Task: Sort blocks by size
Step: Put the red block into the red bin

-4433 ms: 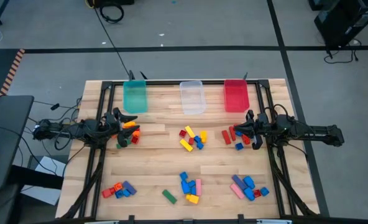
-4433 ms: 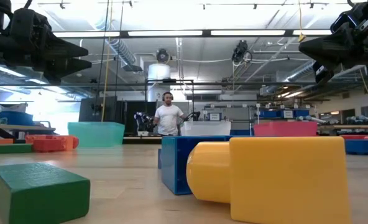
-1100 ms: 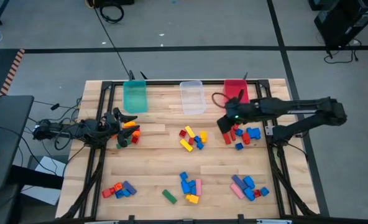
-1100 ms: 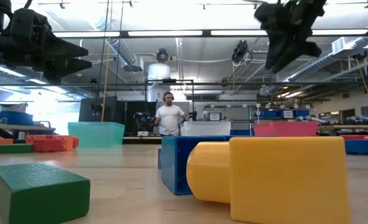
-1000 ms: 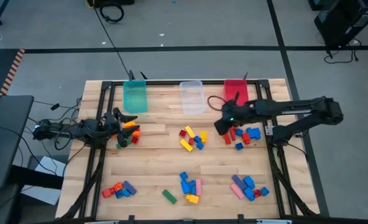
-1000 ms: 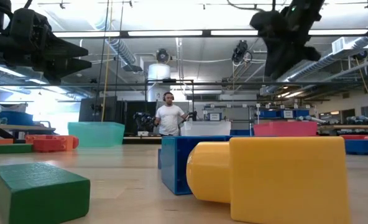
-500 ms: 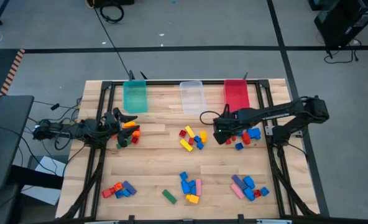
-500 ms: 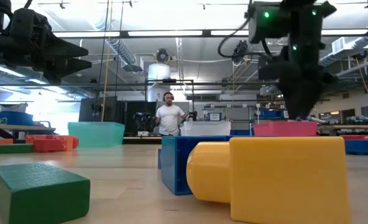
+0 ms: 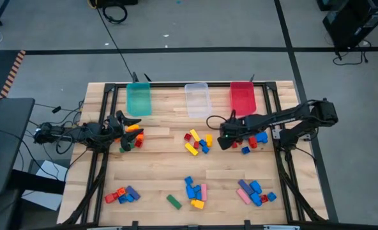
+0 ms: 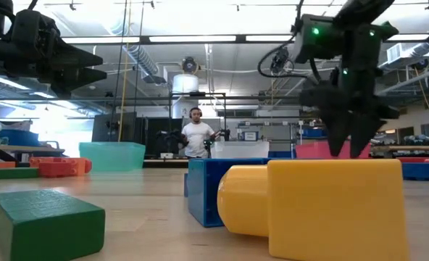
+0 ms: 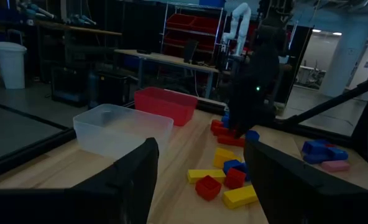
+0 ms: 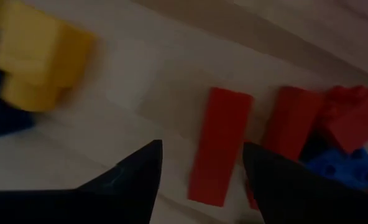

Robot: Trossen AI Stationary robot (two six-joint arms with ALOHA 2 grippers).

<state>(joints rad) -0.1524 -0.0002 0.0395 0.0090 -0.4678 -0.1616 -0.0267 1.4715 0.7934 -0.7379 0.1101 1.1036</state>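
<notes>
high view shows the right gripper (image 9: 226,137) reached in over the table (image 9: 163,172), low above the cluster of red and blue blocks (image 9: 246,140) that lies in front of the red bin (image 9: 242,97). right wrist view shows its two dark fingers (image 12: 134,180) spread apart with nothing between them, pointing down at a flat red bar (image 12: 220,144) lying on the wood; a second red block (image 12: 289,130) lies just beside that bar, with blue pieces at its far side and a yellow block (image 12: 38,59) off to the other side.

the left gripper (image 9: 126,122) waits at the left edge of the table beside an orange and green cluster (image 9: 131,137), in front of the teal bin (image 9: 138,99); left wrist view shows its fingers (image 11: 131,180) parted and empty.

more blocks lie in a middle cluster (image 9: 198,142) in front of the clear bin (image 9: 197,99), and in groups along the near edge: one at the left (image 9: 123,194), a lone green brick (image 9: 173,202), a blue and pink group (image 9: 195,191), and another at the right (image 9: 255,191).

low view shows a person (image 10: 197,136) standing in the room beyond the table.
</notes>
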